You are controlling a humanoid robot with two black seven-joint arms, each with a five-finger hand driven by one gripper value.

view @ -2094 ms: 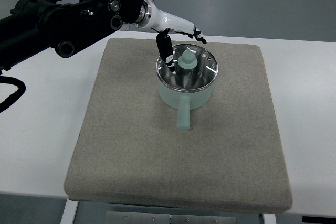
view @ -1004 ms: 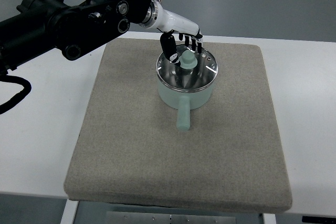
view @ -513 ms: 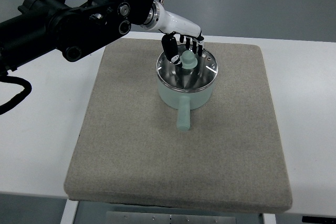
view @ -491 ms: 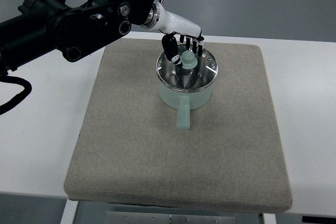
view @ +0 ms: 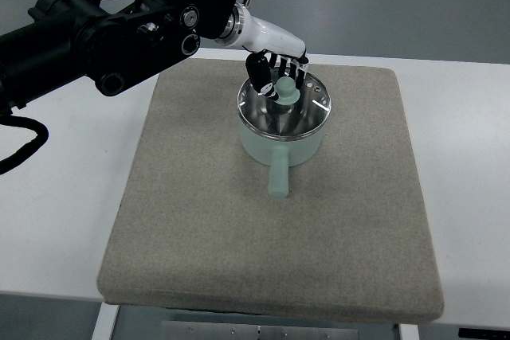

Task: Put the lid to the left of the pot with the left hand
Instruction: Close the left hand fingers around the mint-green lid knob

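L arm [view: 103, 33]: black, bulky, enters from left edge, runs up-right to a white wrist section. A black cable loops low at far left, over the white surface [view: 56, 220].

L hand [view: 279, 69]: at the arm's end, above the pot, palm down. Dark fingers [view: 260, 71] curl round the knob [view: 286, 91] of the lid; thumb on knob's left, other fingers behind it. Still closing on the knob, tho contact on the far side can't be fully made out.

Lid [view: 284, 101]: directly under the hand. Glass, metal rim, pale green knob at centre. Seated on the pot, sits level, rim matches pot rim all round.

Pot [view: 279, 149]: below the hand, pale green, on a grey-beige mat [view: 199, 228]. Pot handle [view: 278, 177] sticks out toward the near edge, away from the hand.

Mat: square, covers most of surface; pot sits in its far-centre part. Mat area left of the hand and pot is bare felt.

R of hand: just mat, then white surface strip.
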